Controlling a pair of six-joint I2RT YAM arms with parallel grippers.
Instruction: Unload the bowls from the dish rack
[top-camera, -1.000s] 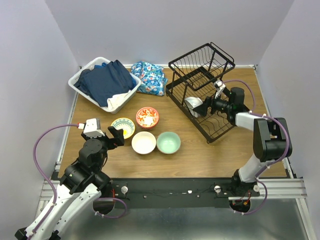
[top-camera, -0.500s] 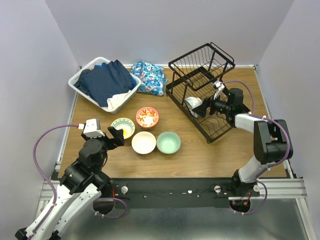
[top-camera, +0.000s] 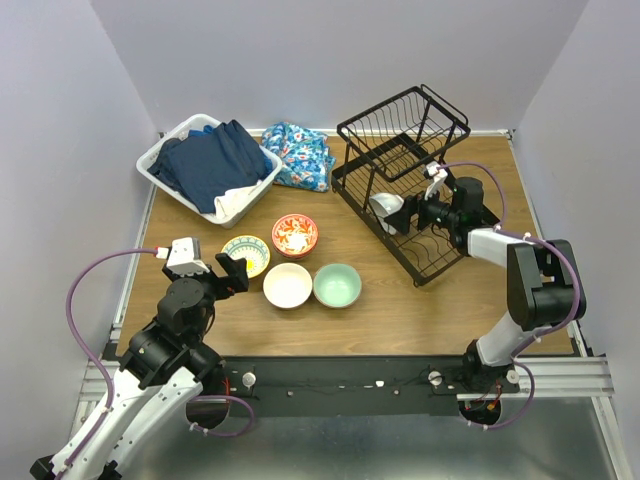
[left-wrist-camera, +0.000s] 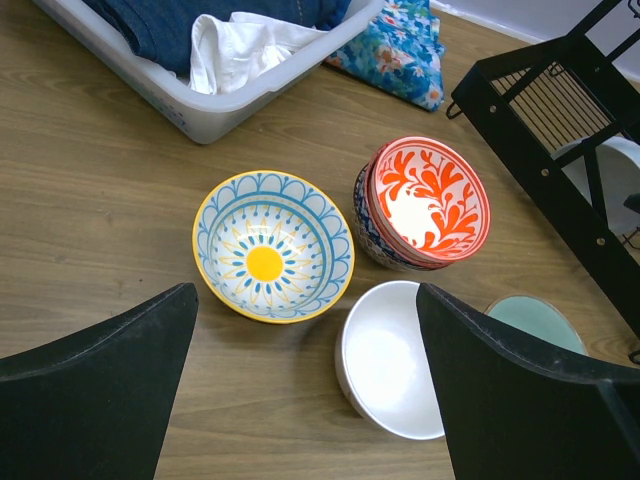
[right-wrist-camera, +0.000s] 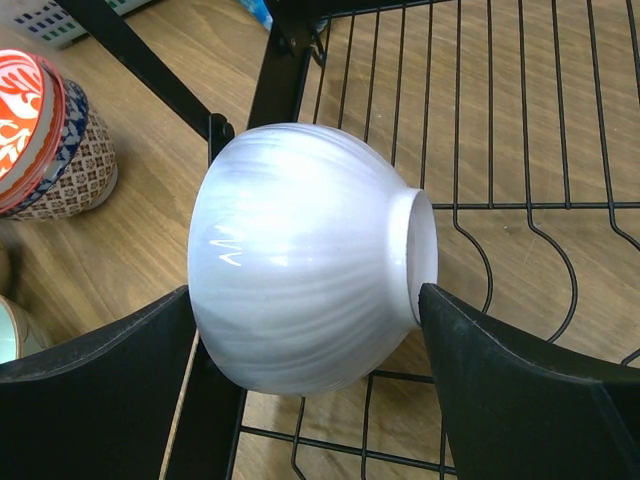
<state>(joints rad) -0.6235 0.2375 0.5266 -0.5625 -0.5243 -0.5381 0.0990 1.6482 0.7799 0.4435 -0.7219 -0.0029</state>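
Observation:
The black wire dish rack stands at the back right. A white ribbed bowl lies on its side in the lower tier. My right gripper is open and straddles this bowl, one finger at the rim and one at the foot. On the table stand a yellow teal-rimmed bowl, a red-orange floral bowl stacked on patterned bowls, a white bowl and a mint green bowl. My left gripper is open and empty, near the yellow bowl.
A white laundry basket with dark clothes stands at the back left. A blue floral cloth lies beside it. The rack's upper tier tilts over the lower one. Walls enclose the table on three sides.
My right wrist has barely moved; the white ribbed bowl has stayed put. The left arm has not moved.

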